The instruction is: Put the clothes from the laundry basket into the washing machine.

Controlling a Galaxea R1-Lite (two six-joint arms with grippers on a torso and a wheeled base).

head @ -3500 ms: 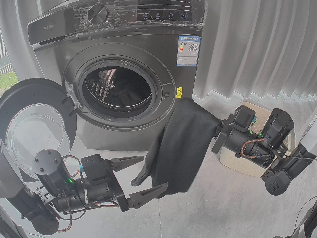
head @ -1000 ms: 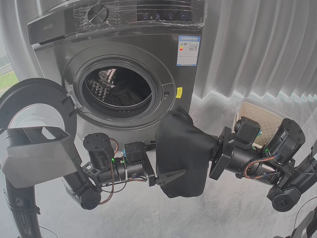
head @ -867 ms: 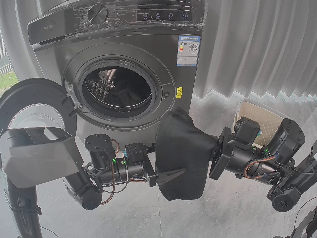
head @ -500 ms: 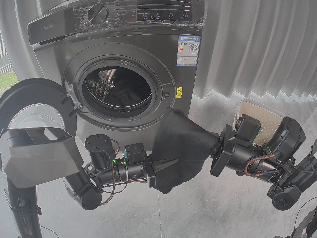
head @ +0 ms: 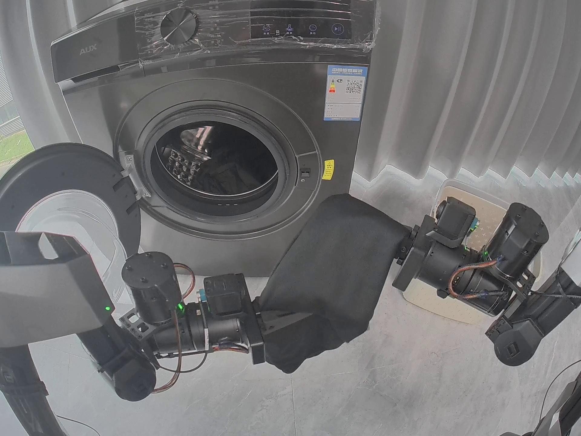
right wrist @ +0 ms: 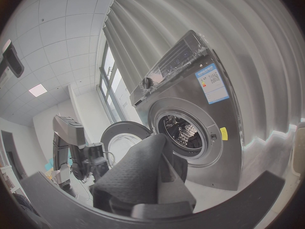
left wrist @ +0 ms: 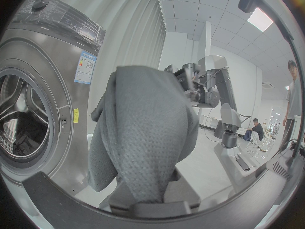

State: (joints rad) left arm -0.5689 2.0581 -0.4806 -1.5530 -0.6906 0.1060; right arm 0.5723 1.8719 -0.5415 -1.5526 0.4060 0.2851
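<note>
The left gripper (head: pixel 275 328) is closed on the low end of the black cloth (head: pixel 339 261). The right gripper (head: pixel 400 244) is closed on its top end.

Brightly and evenly lit. Overhead glow from a ceiling panel (left wrist: pixel 260 19), plus daylight through the window (right wrist: pixel 109 70) on the left and through the pale curtain (head: pixel 472 62) at the far side. Only faint, soft shadows on the floor (head: pixel 393 389). Streaky glare off the plastic film (head: pixel 254 16) across the top of the washing machine (head: pixel 242 243). A few small highlights inside the drum (head: pixel 193 146), otherwise deep in shade. Little surface detail on the dark garment (head: pixel 333 261) from the head. Strongly bowed towards the edges in both wrist views, with black corners.
</note>
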